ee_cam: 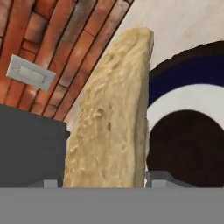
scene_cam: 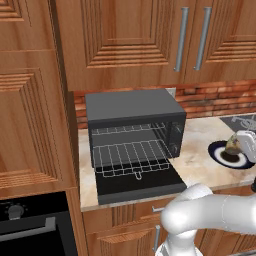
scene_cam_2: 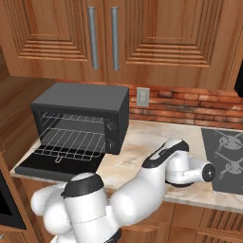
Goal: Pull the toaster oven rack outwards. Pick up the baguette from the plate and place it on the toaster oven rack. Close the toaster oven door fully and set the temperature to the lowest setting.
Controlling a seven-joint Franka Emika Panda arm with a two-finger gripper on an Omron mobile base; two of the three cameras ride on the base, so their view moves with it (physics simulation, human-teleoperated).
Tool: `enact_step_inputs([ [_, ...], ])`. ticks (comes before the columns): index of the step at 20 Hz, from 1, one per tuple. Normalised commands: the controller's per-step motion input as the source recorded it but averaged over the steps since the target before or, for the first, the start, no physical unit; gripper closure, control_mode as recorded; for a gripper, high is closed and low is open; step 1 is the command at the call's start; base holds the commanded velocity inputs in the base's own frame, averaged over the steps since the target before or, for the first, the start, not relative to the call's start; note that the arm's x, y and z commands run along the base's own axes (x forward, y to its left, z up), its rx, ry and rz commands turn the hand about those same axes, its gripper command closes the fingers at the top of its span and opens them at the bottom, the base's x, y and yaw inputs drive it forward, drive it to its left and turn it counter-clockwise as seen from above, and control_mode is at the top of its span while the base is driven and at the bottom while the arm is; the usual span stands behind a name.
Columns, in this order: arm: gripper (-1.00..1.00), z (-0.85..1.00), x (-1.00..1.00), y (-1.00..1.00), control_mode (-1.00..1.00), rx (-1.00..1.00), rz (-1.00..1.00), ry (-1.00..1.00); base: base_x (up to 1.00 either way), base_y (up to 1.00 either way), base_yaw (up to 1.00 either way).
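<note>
Hand view alone shows jaws flanking the baguette [ee_cam: 109, 118].

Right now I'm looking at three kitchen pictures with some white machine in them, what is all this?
It is a computer-rendered kitchen with a white robot arm. Two pictures come from cameras behind the arm, one on its left, one on its right. The third comes from a camera on its hand.

On the counter stands a toaster oven, its door folded down and its wire rack pulled out. To the right lies a plate with a dark blue rim.

The hand camera shows a baguette between the gripper fingers, just over the plate. The gripper appears closed on it, though the contact itself is hard to see.
</note>
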Motion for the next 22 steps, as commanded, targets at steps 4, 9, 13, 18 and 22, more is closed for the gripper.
enact_step_inputs([
  [4, 1.00, 1.00, -0.21, 0.36, -1.00, 0.07, 0.15, -0.05, 0.00, 0.00, 0.00],
  [9, 1.00, 1.00, -0.27, 0.64, -1.00, 0.00, 0.13, -0.02, 0.00, 0.00, 0.00],
  [13, 1.00, 0.89, -0.30, 0.82, -1.00, -0.05, 0.07, 0.00, 0.00, 0.00, 0.00],
  [18, 1.00, 0.71, -0.44, 0.71, -1.00, -0.09, 0.00, 0.00, 0.00, 0.00, 0.00],
  [22, 1.00, 0.58, -0.41, 0.58, -1.00, -0.15, 0.00, 0.00, 0.00, 0.00, 0.00],
])
